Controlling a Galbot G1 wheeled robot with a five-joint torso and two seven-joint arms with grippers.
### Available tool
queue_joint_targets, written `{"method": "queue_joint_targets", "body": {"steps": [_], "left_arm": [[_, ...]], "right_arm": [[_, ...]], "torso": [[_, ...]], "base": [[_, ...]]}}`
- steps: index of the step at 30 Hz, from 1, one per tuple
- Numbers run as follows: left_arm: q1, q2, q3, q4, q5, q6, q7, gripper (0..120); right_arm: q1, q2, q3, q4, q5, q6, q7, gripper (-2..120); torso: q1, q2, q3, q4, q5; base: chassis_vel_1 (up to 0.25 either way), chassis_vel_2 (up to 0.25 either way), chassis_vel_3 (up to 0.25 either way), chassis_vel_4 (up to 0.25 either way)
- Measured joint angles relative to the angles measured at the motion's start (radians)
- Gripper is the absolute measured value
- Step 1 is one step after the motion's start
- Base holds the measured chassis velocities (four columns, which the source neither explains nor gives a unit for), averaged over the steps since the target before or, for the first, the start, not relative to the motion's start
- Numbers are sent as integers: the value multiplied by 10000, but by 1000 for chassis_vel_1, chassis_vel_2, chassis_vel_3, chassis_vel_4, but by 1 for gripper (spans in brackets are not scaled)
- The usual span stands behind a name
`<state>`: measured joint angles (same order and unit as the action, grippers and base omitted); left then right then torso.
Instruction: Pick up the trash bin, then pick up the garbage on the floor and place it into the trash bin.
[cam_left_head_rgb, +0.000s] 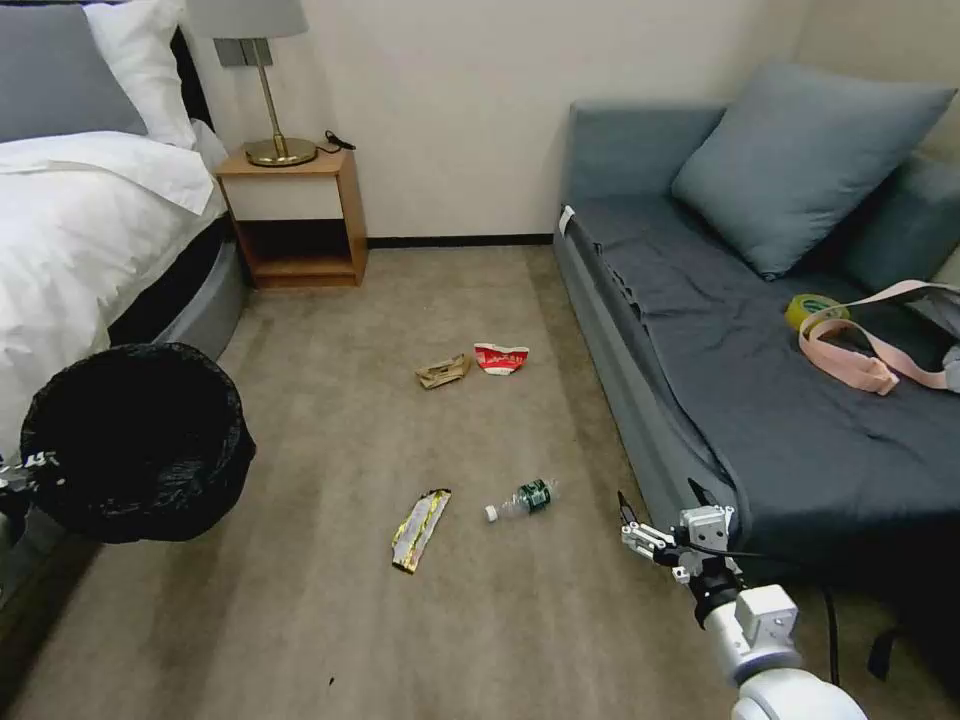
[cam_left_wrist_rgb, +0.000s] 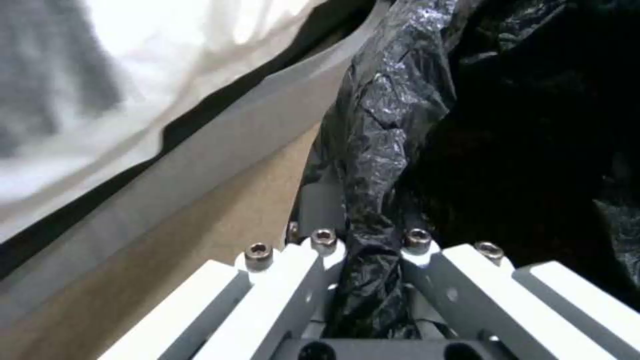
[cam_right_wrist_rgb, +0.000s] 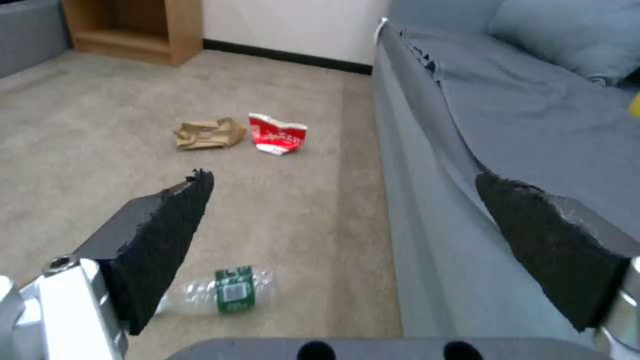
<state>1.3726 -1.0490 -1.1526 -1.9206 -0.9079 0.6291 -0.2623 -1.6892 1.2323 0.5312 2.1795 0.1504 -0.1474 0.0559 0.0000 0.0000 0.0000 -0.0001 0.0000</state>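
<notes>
The left claw (cam_left_wrist_rgb: 363, 280) is pinching the bag-covered rim of the trash bin (cam_left_head_rgb: 135, 440), which it holds up beside the bed (cam_left_head_rgb: 90, 230). On the floor (cam_left_head_rgb: 330, 620) lie the wrapper (cam_left_head_rgb: 420, 528) and the bottle (cam_left_head_rgb: 520, 499), and farther off the brown paper (cam_left_head_rgb: 442, 371) close beside the red carton (cam_left_head_rgb: 500, 357). The right claw (cam_left_head_rgb: 660, 515) hangs spread wide near the sofa (cam_left_head_rgb: 760, 400) edge. To do well, it should lower over the bottle, across its narrow body, and close gently so the bottle does not roll.
</notes>
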Motion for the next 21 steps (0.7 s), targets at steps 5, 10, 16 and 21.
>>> {"method": "queue_joint_targets", "body": {"steps": [5,10,16,21], "left_arm": [[-12,7,-21,-7,-12,-5,6,2],[-13,8,-25,7,-9,-5,5,2],[-26,6,-28,62,8,-6,22,2],[-36,2,-12,121,40,-13,70,2]], "right_arm": [[0,3,1,5,-2,-6,4,100],[3,8,-5,3,-8,-28,9,100],[28,9,-67,-40,-35,-40,6,100],[64,19,-161,-93,-61,-55,4,100]], "torso": [[0,0,0,2,1],[0,0,0,1,-1],[0,0,0,-1,-1],[0,0,1,1,0]], "base": [[-140,143,151,-156],[-129,165,158,-167],[-143,137,138,-137],[-127,118,116,-125]]}}
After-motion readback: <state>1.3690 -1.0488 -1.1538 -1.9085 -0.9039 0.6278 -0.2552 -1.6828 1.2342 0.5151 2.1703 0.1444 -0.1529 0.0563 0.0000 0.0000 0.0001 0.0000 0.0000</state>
